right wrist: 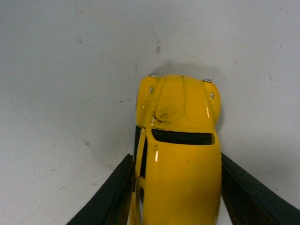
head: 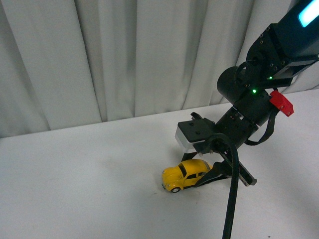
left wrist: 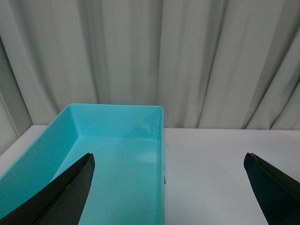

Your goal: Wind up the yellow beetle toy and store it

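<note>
Front view: our right jaws straddle the yellow beetle toy on the table. We judge that dragging it back carelessly could tip it.

Left wrist view: our left jaws gape wide and empty, with a turquoise bin ahead between them.

Right wrist view: the right jaws pinch the toy's flanks. Its glossy, rounded shell could squirt forward from between them.
</note>
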`<state>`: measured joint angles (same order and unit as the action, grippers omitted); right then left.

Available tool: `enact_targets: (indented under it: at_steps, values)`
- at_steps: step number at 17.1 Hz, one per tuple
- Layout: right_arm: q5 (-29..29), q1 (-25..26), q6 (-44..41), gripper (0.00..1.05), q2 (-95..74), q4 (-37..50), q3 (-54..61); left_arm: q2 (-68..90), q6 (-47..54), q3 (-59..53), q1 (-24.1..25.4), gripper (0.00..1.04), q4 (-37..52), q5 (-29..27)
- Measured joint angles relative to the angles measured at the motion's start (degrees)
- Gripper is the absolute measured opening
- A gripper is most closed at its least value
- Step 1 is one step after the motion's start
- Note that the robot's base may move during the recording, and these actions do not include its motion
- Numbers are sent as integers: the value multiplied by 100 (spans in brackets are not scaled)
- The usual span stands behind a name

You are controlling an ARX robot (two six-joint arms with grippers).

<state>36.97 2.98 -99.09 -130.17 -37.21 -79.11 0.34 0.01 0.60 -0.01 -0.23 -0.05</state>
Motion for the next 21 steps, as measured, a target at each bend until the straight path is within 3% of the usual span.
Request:
enact_targets:
  at_steps: [1,3,15,21]
  values:
    - [-15,0,0,46,0,15,-2,0,0,0,0,98,0,0]
    - [-13,0,28,42,0,22,-2,0,-2,0,0,98,0,0]
    - [260,-103,826,42,33,658,321,0,0,0,0,98,0,0]
    - [468,431,776,41,229,857,946,0,0,0,0,98,0,0]
